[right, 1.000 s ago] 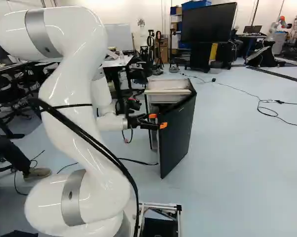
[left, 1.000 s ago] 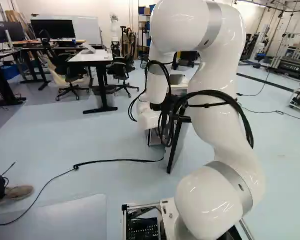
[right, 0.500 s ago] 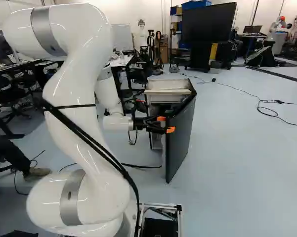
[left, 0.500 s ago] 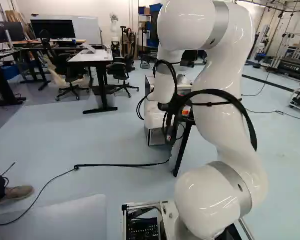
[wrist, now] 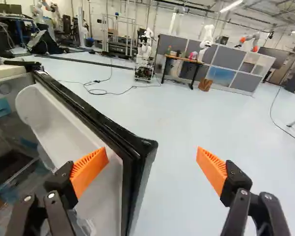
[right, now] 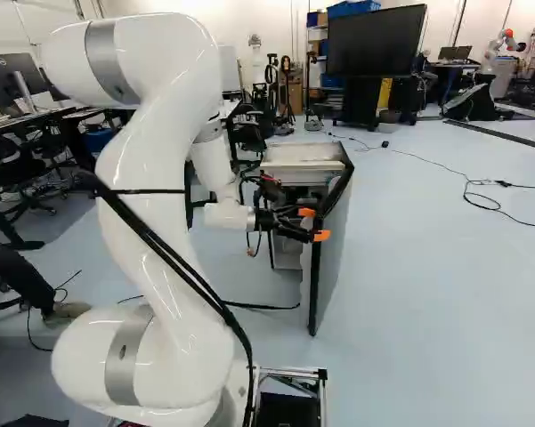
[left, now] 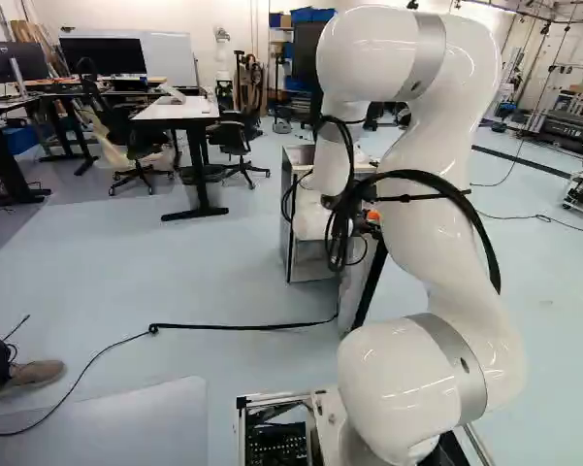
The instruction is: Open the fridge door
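The gripper point(right: 318, 224) is at the free edge of the fridge door point(right: 335, 253) in the right base view; an orange pad of the gripper point(left: 372, 216) shows in the left base view. The small fridge point(right: 304, 153) stands with its door swung wide, showing shelves inside. In the wrist view the gripper point(wrist: 151, 164) has its fingers spread, with the door's black edge point(wrist: 130, 145) between them. One finger point(wrist: 90, 169) is on the white inner side, close to or against it. The other point(wrist: 212, 169) stands beyond the outer face, well apart from it.
A black cable point(left: 233, 327) runs over the floor towards the door's foot. Desks point(left: 179, 109) and chairs stand farther back. A large screen point(right: 376, 41) stands behind the fridge. At the left base view's edge is a person's shoe point(left: 34, 374). Another robot point(wrist: 207, 37) is far off.
The arm has moved to the right in both base views, and the door has swung wider, its free edge shifting right and nearer. More of the fridge's inside shows. The base has not moved.
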